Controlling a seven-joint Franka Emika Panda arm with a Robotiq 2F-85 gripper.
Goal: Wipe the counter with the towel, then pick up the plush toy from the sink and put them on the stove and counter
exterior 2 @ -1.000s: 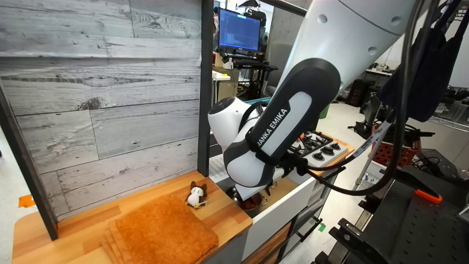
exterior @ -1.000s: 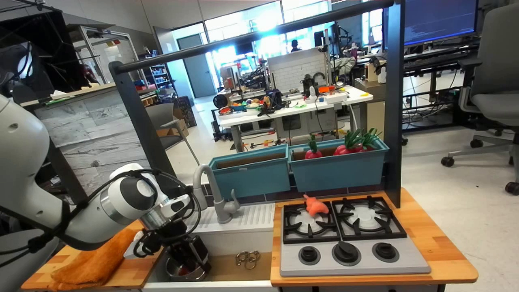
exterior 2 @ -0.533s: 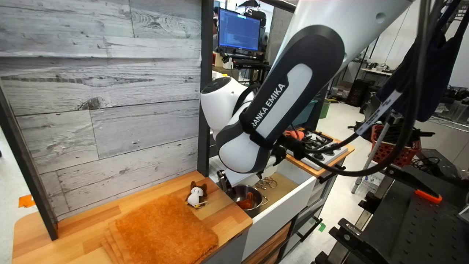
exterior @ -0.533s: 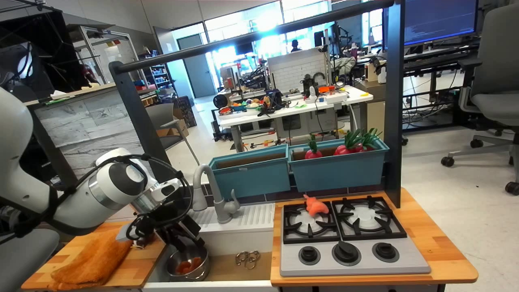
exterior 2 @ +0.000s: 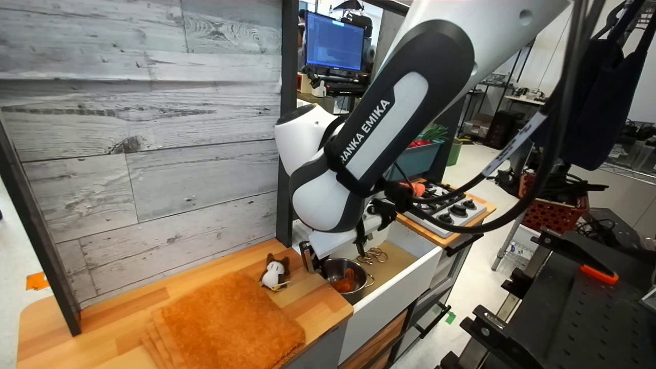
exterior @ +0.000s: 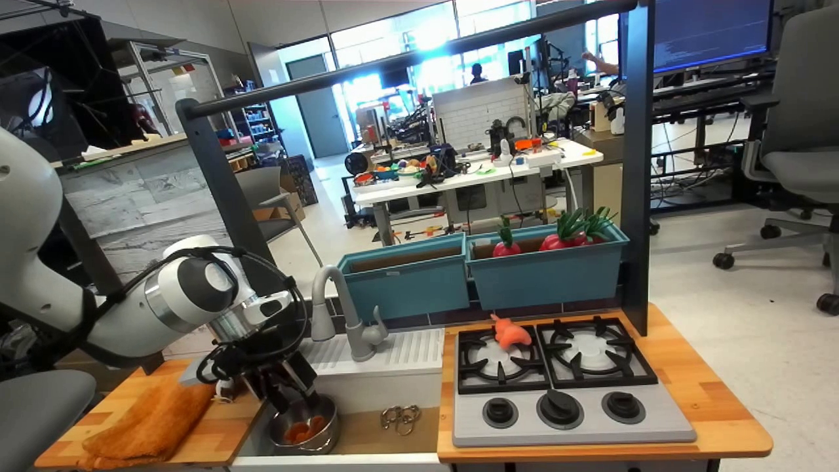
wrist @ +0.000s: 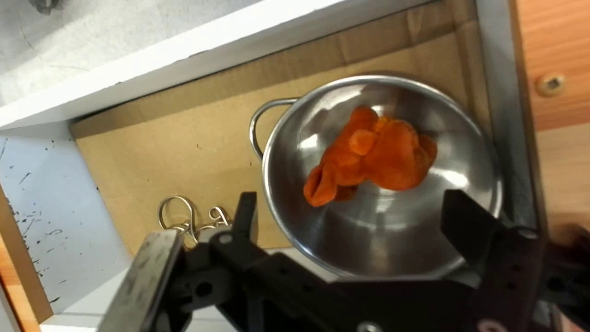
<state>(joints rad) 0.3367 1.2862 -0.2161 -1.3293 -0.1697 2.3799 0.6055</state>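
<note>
My gripper [wrist: 350, 197] is open over a metal pot [wrist: 272, 161], with nothing between its fingers. An orange plush toy [wrist: 382, 159] lies in that pot, which stands at one end of the sink [exterior 2: 394, 298]. In the wrist view the toy is just beyond the fingertips, apart from them. Another plush toy, salmon-pink [exterior: 510, 333], rests on a burner of the stove [exterior: 577, 439]. A brown-and-white plush toy [exterior 2: 275, 273] sits on the counter [exterior 2: 312, 297] beside the towel [exterior 2: 230, 323], an orange cloth lying flat.
A grey faucet [exterior: 359, 334] rises behind the sink, close to the arm. Metal rings [exterior: 401, 418] lie on the cardboard sink floor. Teal planters [exterior: 550, 278] hang behind, one holding red vegetables. A dark upright post [exterior 2: 287, 123] stands at the counter's back.
The gripper has come up out of the pot and shifted toward the towel side, opening wider. The orange toy, mostly hidden before, now shows in the pot.
</note>
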